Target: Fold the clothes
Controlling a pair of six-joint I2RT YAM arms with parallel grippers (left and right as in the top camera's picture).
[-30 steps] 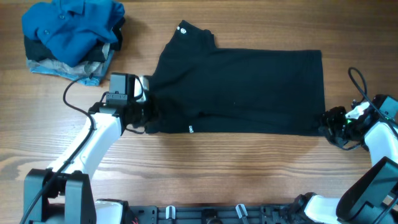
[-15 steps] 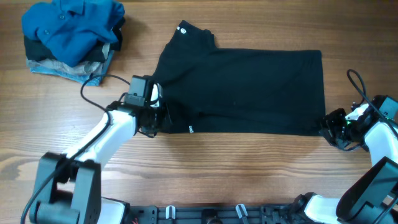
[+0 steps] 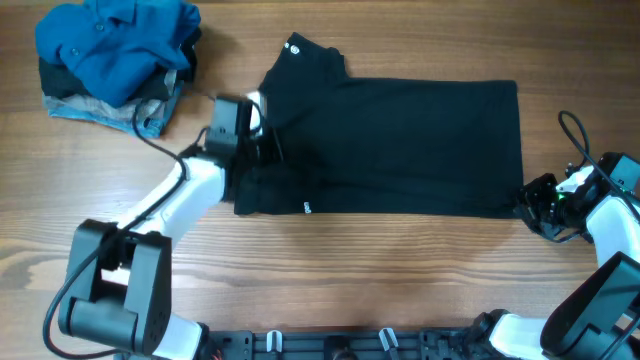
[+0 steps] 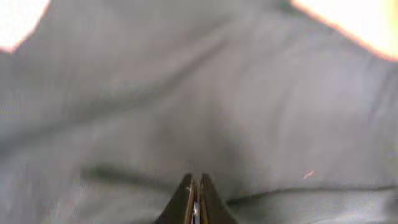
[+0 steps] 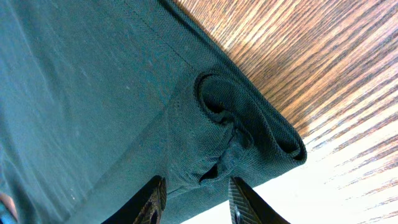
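Two tools at black T-shirt (image 3: 400, 140): left tool (image 4: 195, 179) pinched closed over fabric, hold unconfirmed; right tool (image 5: 196, 190) part-open astride bunched corner. Risk: loose corner may slip, skewing fold.

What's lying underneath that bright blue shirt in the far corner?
Under the blue shirt a dark garment and a pale denim piece peek out. How many layers lie between is covered.

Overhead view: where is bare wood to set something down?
Free: bare table in front of the black T-shirt; the wood between clothes pile and shirt. Crowded: left tool at the shirt's left side, right tool at its right corner.
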